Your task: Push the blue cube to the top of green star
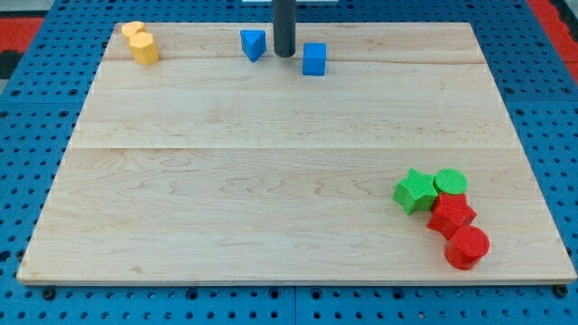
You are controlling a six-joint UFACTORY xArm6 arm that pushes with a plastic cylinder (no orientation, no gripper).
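The blue cube (314,59) sits near the view's top, a little right of centre. The green star (414,190) lies at the lower right of the board, far from the cube. My tip (284,53) stands on the board just left of the blue cube, in the gap between it and a blue triangular block (254,44). The tip is close to the cube; I cannot tell whether it touches it.
A green cylinder (451,182) touches the star's right side. A red star-like block (451,216) and a red cylinder (467,247) lie just below them. A yellow block (140,42) sits at the top left corner. The wooden board (271,162) lies on a blue pegboard.
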